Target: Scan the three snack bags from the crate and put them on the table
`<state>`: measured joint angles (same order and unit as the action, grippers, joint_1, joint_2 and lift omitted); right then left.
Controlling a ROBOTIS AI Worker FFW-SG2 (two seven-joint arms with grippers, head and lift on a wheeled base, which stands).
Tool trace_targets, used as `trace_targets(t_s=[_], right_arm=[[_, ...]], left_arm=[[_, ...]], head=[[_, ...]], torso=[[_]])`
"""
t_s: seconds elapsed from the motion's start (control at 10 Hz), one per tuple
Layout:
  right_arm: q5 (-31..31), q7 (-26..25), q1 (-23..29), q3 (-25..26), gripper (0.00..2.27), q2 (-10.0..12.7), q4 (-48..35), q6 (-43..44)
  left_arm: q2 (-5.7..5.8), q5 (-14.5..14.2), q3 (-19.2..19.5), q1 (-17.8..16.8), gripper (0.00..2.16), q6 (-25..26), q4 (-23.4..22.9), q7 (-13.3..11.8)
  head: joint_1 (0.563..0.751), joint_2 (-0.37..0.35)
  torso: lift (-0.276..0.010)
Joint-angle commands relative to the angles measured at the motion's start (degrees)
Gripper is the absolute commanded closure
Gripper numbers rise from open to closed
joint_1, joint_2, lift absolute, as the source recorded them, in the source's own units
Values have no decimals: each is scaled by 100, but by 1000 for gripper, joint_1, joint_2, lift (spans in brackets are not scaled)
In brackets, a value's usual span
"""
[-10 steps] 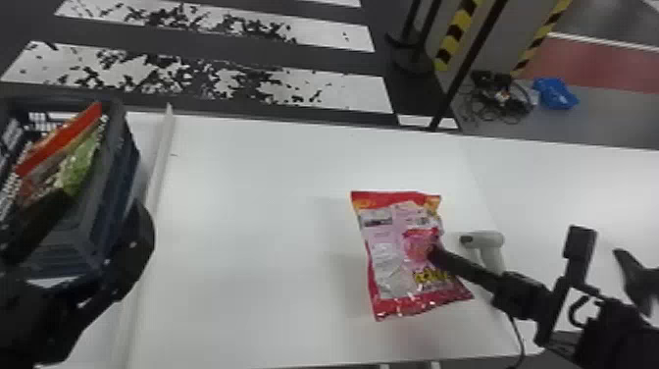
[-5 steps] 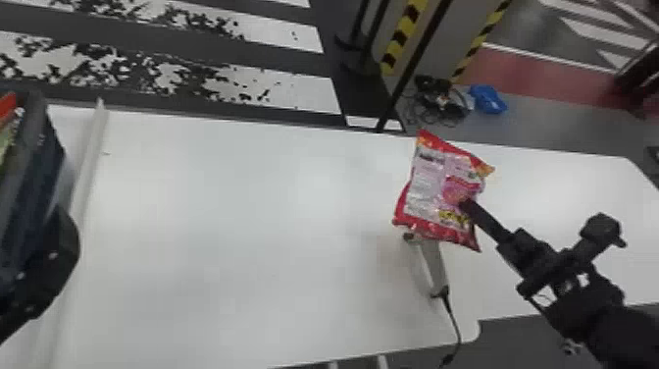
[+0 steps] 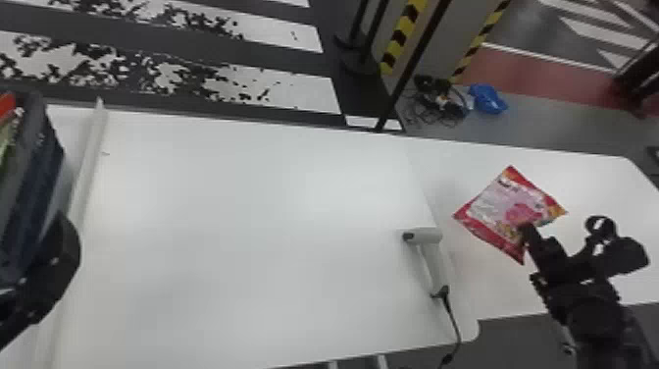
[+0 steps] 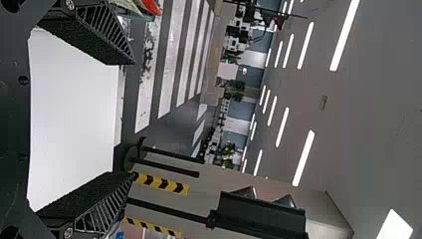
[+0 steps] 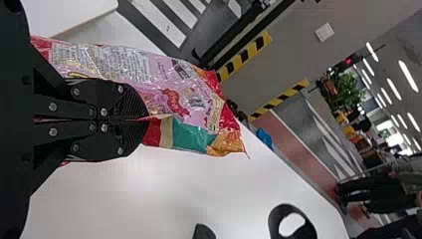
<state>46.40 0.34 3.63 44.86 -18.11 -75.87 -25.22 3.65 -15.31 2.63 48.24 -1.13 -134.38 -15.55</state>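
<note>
R end effector point(image 3: 525, 229) gripping red snack bag point(image 3: 510, 211), scanner point(image 3: 431, 255) on tbl point(image 3: 255, 235)

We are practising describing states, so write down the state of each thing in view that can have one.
Right gripper, shut on the red and pink snack bag
Red and pink snack bag, gripped
Left gripper, open, empty
Handheld scanner, resting on the table, cable attached
Crate, loaded

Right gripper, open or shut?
The right gripper is shut on the snack bag: its fingers meet, pinching the bag between them.
</note>
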Motion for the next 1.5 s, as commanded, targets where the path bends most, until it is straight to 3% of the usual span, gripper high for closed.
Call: trace_targets(t_s=[0.0, 0.1, 0.2, 0.3, 0.4, 0.7, 0.8, 0.9, 1.2, 1.4], right_arm=[[-140, -297, -284, -293, 2240, -316, 811, 153], [-237, -297, -494, -513, 2236, -527, 1426, 188], [-456, -306, -547, -662, 2040, -492, 1566, 540], [-500, -315, -538, -812, 1339, -456, 1558, 698], [-606, -315, -415, -1040, -2, -430, 1320, 715], [-825, -324, 86, -996, 33, -289, 248, 47], [-1010, -324, 420, -926, 36, -96, -446, 47], [-1089, -218, 859, -953, 36, -52, -1272, -128], [-1089, 564, 2090, -1128, 46, 739, -3997, -937], [-1107, 573, 2626, -1761, 56, 1011, -4990, -1007]], left_arm=[[4, 2, 0, 1, 76, 4, 0, 0], [13, -7, -35, 1, 76, -13, -18, 17], [21, -7, -70, 1, 76, -13, -53, 26], [30, -7, -79, -8, 76, -13, -62, 35], [30, -7, -79, -17, 76, -13, -62, 53], [57, -7, -79, -34, 76, -31, -70, 61], [57, 2, -70, -43, 76, -31, -70, 70], [57, 2, -79, -78, 76, -31, -53, 79], [57, 231, -369, -219, 76, 22, 9, 264], [57, 275, -430, -228, 76, 39, 26, 307]], head=[[695, -350], [695, -350], [695, -350], [695, -350], [695, -350], [695, -350], [695, -350], [695, -350], [695, -350], [695, -350]], torso=[[-94], [-94], [-94], [-94], [-94], [-94], [-94], [-94], [-94], [-94]])
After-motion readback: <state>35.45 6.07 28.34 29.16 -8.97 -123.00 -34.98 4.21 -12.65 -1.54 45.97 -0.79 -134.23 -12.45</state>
